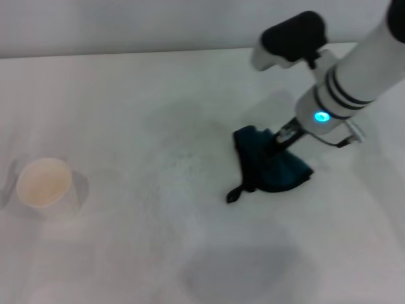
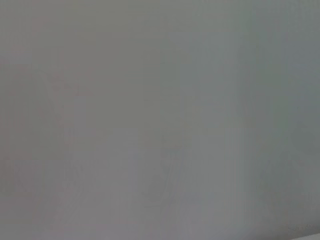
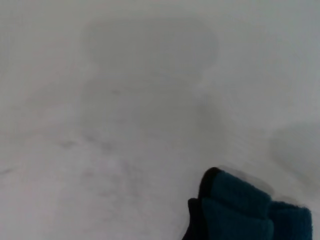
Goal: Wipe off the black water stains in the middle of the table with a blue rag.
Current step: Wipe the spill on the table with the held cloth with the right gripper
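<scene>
Head view shows your right claw (image 1: 278,140) down on the rag (image 1: 269,166), pressing into the bundle right of the desk's middle, and by how the cloth bunches around the tip it looks clenched on the rag, though the fingers themselves are buried in the fabric. The rag lies bunched up on the desk (image 1: 126,101), its black loop (image 1: 235,194) trailing toward you at the near-left corner. You will not find any black blotch in this view: where the stain should sit, left of the rag around the desk's centre, there are only faint grey smears (image 1: 183,136) and a scatter of pale specks. The right wrist view agrees, with the rag's edge (image 3: 240,210) low in the picture and nothing but hazy streaks (image 3: 95,142) on the white surface beyond it. Judge from that that the wiping proper is largely done, and what is left is at most a pass over the grey film, then setting the rag aside. It could also be that a remnant lies hidden under the cloth; you cannot rule that out from here. A paper cup (image 1: 43,183) stands well apart at the desk's left side, clear of the work. Your left arm is out of the head view, and its wrist camera gives only a blank grey field, so its claw cannot be seen at all.
</scene>
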